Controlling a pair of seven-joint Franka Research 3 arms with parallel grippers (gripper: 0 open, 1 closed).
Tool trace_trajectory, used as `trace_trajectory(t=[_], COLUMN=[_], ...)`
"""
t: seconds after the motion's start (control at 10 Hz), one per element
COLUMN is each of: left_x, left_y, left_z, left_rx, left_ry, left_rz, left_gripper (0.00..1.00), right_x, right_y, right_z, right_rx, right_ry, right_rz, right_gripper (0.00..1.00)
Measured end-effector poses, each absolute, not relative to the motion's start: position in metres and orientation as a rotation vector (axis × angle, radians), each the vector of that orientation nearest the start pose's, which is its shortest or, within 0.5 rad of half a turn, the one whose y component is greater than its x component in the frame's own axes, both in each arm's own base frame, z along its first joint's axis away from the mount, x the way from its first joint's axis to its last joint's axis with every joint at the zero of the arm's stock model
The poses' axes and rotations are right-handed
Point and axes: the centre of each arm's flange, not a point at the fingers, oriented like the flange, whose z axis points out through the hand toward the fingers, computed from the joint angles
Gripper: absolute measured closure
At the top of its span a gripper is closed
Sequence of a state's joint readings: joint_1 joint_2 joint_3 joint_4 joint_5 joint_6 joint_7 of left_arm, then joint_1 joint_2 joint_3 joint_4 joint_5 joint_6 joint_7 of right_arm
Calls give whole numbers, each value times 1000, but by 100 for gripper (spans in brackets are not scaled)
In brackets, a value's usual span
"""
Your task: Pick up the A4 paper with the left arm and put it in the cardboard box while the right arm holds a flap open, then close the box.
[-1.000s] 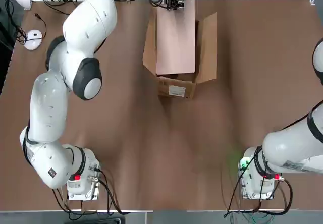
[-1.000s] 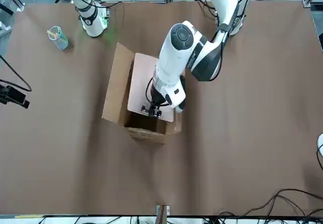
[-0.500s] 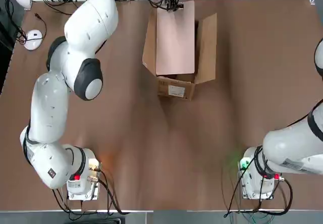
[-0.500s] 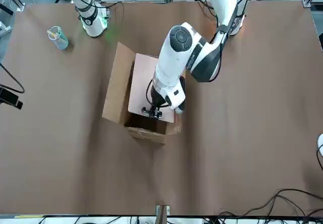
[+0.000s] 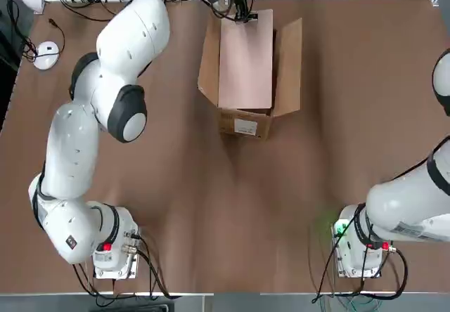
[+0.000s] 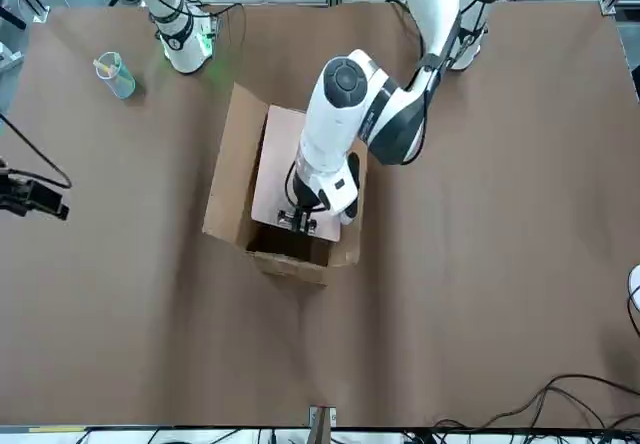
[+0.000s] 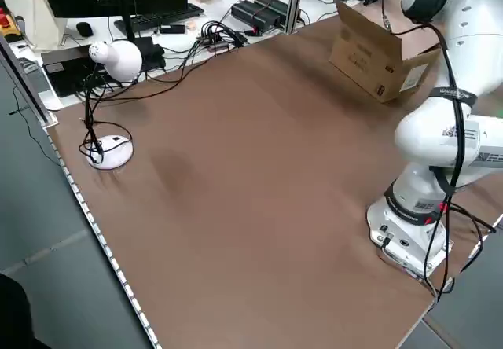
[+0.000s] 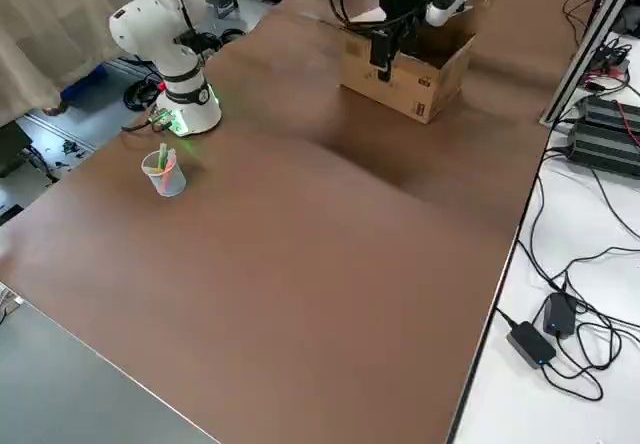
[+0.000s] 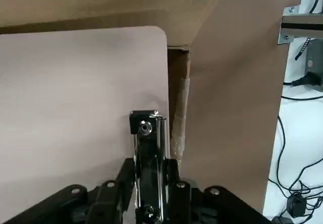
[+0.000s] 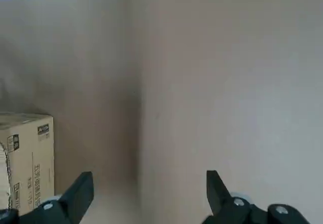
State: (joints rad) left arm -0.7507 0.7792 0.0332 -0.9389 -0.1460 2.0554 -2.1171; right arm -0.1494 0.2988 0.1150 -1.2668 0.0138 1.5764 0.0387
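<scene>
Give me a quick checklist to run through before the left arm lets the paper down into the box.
1. Left gripper clamped on the metal clip of the A4 paper: ok.
2. Paper lined up over the open cardboard box: ok; it lies across the opening between the side flaps.
3. Paper fully inside the box: not ok; it sits above the rim.
4. Right gripper holding a flap: not ok; its jaws are open over bare table, away from the box.
5. Space free beneath the paper inside the box: cannot tell.
</scene>
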Motion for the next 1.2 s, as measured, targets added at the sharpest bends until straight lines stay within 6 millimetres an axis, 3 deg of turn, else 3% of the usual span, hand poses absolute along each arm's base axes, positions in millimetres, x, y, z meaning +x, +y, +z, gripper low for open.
trace_trajectory(t=[1.2], left_x=[585], left_y=[-538], left_z=[425], left_rx=[-2607], left_ry=[-2264], left_rz=[94], left_gripper=[70], right_x=[646], right_y=[-25], right_z=[577], right_rx=[-3094], right_ry=[65], right_rz=[13], right_gripper=[2])
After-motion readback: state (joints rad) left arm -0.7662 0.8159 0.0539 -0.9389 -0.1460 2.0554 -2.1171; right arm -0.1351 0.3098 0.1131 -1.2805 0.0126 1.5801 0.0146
